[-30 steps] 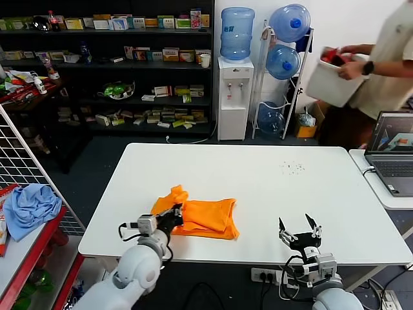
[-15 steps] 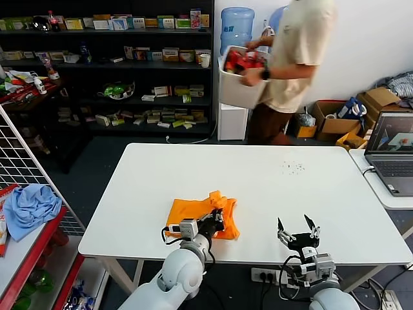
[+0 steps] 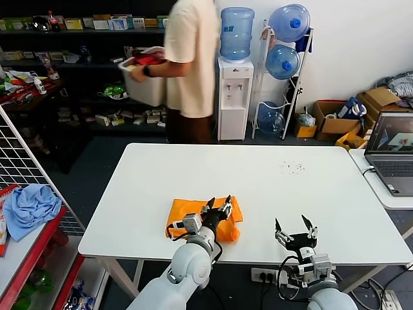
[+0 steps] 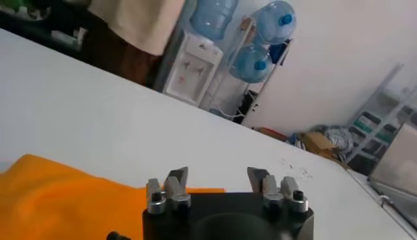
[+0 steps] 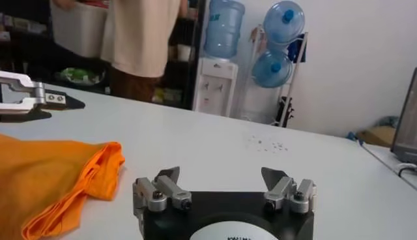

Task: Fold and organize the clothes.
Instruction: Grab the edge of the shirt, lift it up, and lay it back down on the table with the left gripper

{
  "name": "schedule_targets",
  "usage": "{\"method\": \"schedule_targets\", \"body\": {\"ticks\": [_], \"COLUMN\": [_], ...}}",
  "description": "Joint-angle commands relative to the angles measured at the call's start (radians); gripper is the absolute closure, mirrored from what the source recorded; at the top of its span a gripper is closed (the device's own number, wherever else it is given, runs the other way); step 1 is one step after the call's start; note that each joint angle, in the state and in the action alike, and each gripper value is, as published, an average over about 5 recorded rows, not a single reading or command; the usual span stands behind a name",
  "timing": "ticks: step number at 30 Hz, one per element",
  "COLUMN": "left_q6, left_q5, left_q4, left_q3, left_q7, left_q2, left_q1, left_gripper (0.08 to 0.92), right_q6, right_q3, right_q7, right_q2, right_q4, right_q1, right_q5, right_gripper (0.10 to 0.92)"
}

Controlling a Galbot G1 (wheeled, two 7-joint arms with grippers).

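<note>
Left pincer (image 3: 219, 207) wide open, empty, above orange T-shirt (image 3: 193, 213) on white table (image 3: 271, 187).

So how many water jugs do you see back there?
4: one on the dispenser, three on the rack beside it, the top jug above the middle jug. The lower one is at the bottom.

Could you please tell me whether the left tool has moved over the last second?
Yes. The left tool has swung toward the robot's right across the orange T-shirt, judged against the white table's near edge, and now stands open above it.
</note>
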Motion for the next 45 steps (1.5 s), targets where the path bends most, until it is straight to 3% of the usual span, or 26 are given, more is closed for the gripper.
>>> {"method": "schedule_targets", "body": {"ticks": [1,4,8,14,20,25,35,45], "left_q6": [0.007,0.042,0.099,0.199,0.255,0.274,0.276,0.290], "left_q5": [0.029,0.018,-0.014,-0.077,-0.142,-0.147,-0.128,-0.126], "left_q4": [-0.044,-0.085,-0.110,-0.049,0.024,0.075,0.173,0.168], "left_q3": [-0.100,-0.141,-0.188,-0.235,-0.237,-0.215,-0.187,-0.174], "left_q7": [0.074,0.134,0.212,0.335,0.471,0.526,0.532,0.524], "left_q2": [0.206,0.314,0.425,0.499,0.485,0.453,0.411,0.399], "left_q1": [0.051,0.076,0.097,0.088,0.054,0.020,-0.026,-0.034], "left_gripper": [0.274,0.206,0.179,0.177,0.177,0.177,0.177,0.206], "right_q6": [-0.002,-0.001,0.001,0.001,0.001,0.003,0.003,-0.003], "right_q3": [-0.006,-0.013,-0.019,-0.019,-0.011,0.004,0.016,0.013], "right_q7": [-0.004,-0.013,-0.023,-0.029,-0.036,-0.039,-0.041,-0.039], "right_q2": [-0.009,-0.011,-0.014,-0.022,-0.026,-0.031,-0.032,-0.033], "right_q4": [0.001,-0.003,-0.010,-0.018,-0.020,-0.019,-0.018,-0.011], "right_q1": [0.004,0.008,0.014,0.016,0.010,-0.001,-0.010,-0.003], "right_q5": [0.002,0.001,0.001,0.010,0.017,0.022,0.028,0.032], "right_gripper": [0.203,0.203,0.203,0.203,0.203,0.203,0.203,0.203]}}
